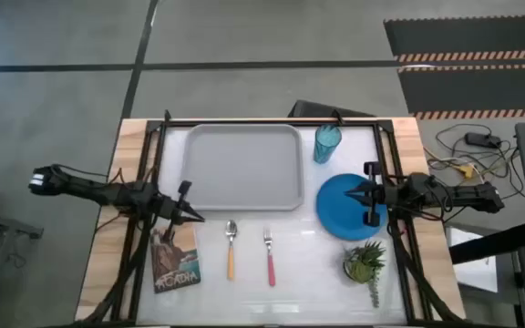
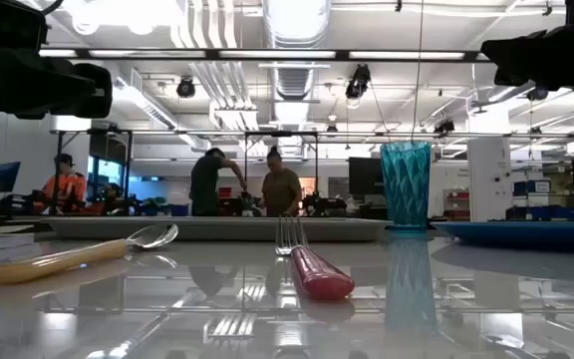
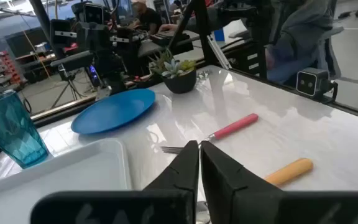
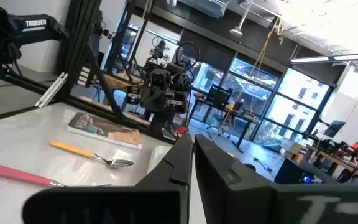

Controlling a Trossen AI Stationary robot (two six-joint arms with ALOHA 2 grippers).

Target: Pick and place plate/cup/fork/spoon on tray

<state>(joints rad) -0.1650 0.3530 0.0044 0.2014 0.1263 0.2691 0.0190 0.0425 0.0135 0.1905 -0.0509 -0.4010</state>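
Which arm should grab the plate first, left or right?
Right, probably. The right gripper hangs over the plate, fingers nearly closed. The left gripper is across the table by the tray corner.

You are looking past the left gripper [image 3: 199, 149], fingers pressed together, at the fork [image 3: 219, 132] and spoon [image 3: 289, 172] lying near each other. The plate [image 3: 114, 111] is sitting beyond the tray [image 3: 55, 177], the cup [image 3: 11, 127] standing beside it, a potted plant [image 3: 178, 71] behind.

The tray [image 1: 242, 167] lies bare, with the cup [image 1: 326, 143] just beside it.
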